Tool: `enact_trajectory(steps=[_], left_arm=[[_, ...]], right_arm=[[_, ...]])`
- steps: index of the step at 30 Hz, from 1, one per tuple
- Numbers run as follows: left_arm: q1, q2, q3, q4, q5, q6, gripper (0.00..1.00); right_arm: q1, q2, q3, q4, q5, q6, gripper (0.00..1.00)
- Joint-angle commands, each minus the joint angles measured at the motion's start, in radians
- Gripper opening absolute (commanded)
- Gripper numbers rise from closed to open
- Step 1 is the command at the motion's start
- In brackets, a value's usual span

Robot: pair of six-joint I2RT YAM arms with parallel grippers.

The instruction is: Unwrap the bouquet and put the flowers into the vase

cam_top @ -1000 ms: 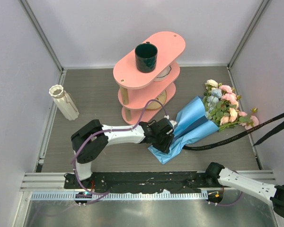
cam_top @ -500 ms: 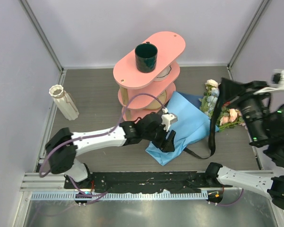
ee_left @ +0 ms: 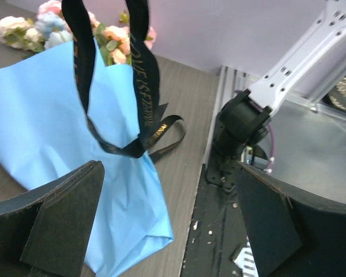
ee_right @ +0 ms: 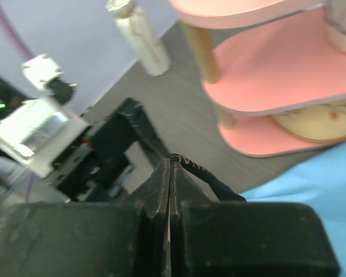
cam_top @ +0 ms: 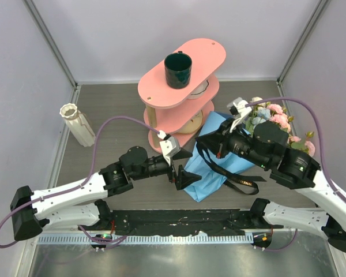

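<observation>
The bouquet lies on the table right of the pink shelf, its blue wrapping paper (cam_top: 218, 168) spread flat and its flowers (cam_top: 272, 118) at the far right end. The black ribbon (cam_top: 233, 180) hangs in a loop over the paper, and my right gripper (cam_top: 202, 141) is shut on its upper end (ee_right: 210, 176). My left gripper (cam_top: 183, 166) stands open at the paper's near left corner (ee_left: 132, 231), with nothing between its fingers (ee_left: 63, 225). The left wrist view shows the ribbon (ee_left: 143, 75) dangling before the flowers (ee_left: 52, 29). The cream ribbed vase (cam_top: 78, 124) stands at the far left.
A pink three-tier shelf (cam_top: 161, 92) stands at the back centre with a dark green mug (cam_top: 178, 69) on top. Its lower tiers (ee_right: 277, 75) are close to the right gripper. The black base rail (cam_top: 179, 218) and the right arm's base (ee_left: 242, 121) lie along the near edge.
The left gripper opened, let go of the blue paper and rose. The right arm swung in over the bouquet, carrying the ribbon down and leftward. The paper has spread flat.
</observation>
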Motion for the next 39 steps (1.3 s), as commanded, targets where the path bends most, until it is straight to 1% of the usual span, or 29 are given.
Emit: enact_trajectory(steps=[1, 7, 10, 11, 16, 18, 19, 21, 22, 24, 25, 26, 27, 29, 30, 31, 32, 33, 34, 35, 36, 39], left_arm=[[0.002, -0.062, -0.067, 0.16, -0.086, 0.085, 1.0], [0.002, -0.06, -0.05, 0.114, -0.109, 0.102, 1.0], [0.002, -0.066, -0.051, 0.112, -0.156, 0.105, 1.0], [0.002, -0.068, -0.051, 0.112, -0.195, 0.105, 1.0], [0.002, -0.04, -0.047, 0.111, -0.224, 0.102, 0.99], [0.002, -0.03, -0.039, 0.106, -0.215, 0.092, 0.89], [0.002, -0.024, -0.037, 0.105, -0.215, 0.089, 0.75], [0.002, -0.014, -0.034, 0.097, -0.216, 0.092, 0.61], [0.002, -0.013, -0.033, 0.091, -0.218, 0.094, 0.49], [0.002, -0.008, -0.013, 0.059, -0.215, 0.115, 0.31], [0.002, -0.007, -0.004, 0.041, -0.219, 0.126, 0.1], [0.002, -0.004, 0.016, 0.002, -0.241, 0.129, 0.0], [0.002, -0.004, 0.021, -0.012, -0.271, 0.135, 0.0], [0.004, -0.013, 0.024, -0.024, -0.325, 0.144, 0.0], [0.002, -0.025, 0.022, -0.026, -0.351, 0.141, 0.0], [0.002, -0.03, 0.024, -0.03, -0.424, 0.141, 0.0], [0.004, -0.034, 0.03, -0.053, -0.461, 0.141, 0.0], [0.002, -0.037, 0.038, -0.071, -0.509, 0.143, 0.0], [0.004, -0.039, 0.056, -0.09, -0.59, 0.145, 0.0], [0.004, -0.042, 0.064, -0.122, -0.635, 0.149, 0.0], [0.005, -0.048, 0.068, -0.131, -0.667, 0.151, 0.0], [0.012, -0.065, 0.079, -0.151, -0.692, 0.172, 0.0]], right_arm=[[0.004, 0.033, -0.033, 0.191, -0.302, 0.068, 0.01], [0.004, 0.073, -0.069, 0.274, -0.374, 0.105, 0.01], [0.004, 0.07, -0.077, 0.274, -0.369, 0.113, 0.01], [0.004, 0.069, -0.085, 0.278, -0.368, 0.119, 0.01], [0.004, 0.066, -0.115, 0.332, -0.385, 0.156, 0.01], [0.004, 0.069, -0.134, 0.365, -0.38, 0.174, 0.01], [0.004, 0.076, -0.14, 0.372, -0.373, 0.18, 0.01], [0.004, 0.081, -0.142, 0.384, -0.366, 0.188, 0.01], [0.004, 0.081, -0.142, 0.386, -0.357, 0.19, 0.01], [0.004, 0.076, -0.146, 0.382, -0.333, 0.19, 0.01], [0.004, 0.07, -0.151, 0.381, -0.296, 0.186, 0.01], [0.004, 0.057, -0.155, 0.367, -0.262, 0.185, 0.01], [0.004, 0.05, -0.157, 0.358, -0.227, 0.185, 0.07], [0.004, 0.027, -0.16, 0.321, -0.1, 0.185, 0.23], [0.004, 0.02, -0.161, 0.304, -0.062, 0.182, 0.4], [0.005, 0.009, -0.163, 0.284, -0.013, 0.173, 0.47], [0.004, 0.0, -0.163, 0.242, 0.079, 0.171, 0.56], [0.004, -0.025, -0.166, 0.223, 0.132, 0.17, 0.74], [0.004, -0.04, -0.18, 0.208, 0.172, 0.165, 0.81], [0.004, -0.052, -0.19, 0.186, 0.23, 0.153, 0.86], [0.004, -0.09, -0.203, 0.183, 0.247, 0.142, 0.93], [0.004, -0.147, -0.29, 0.212, 0.218, 0.066, 0.99]])
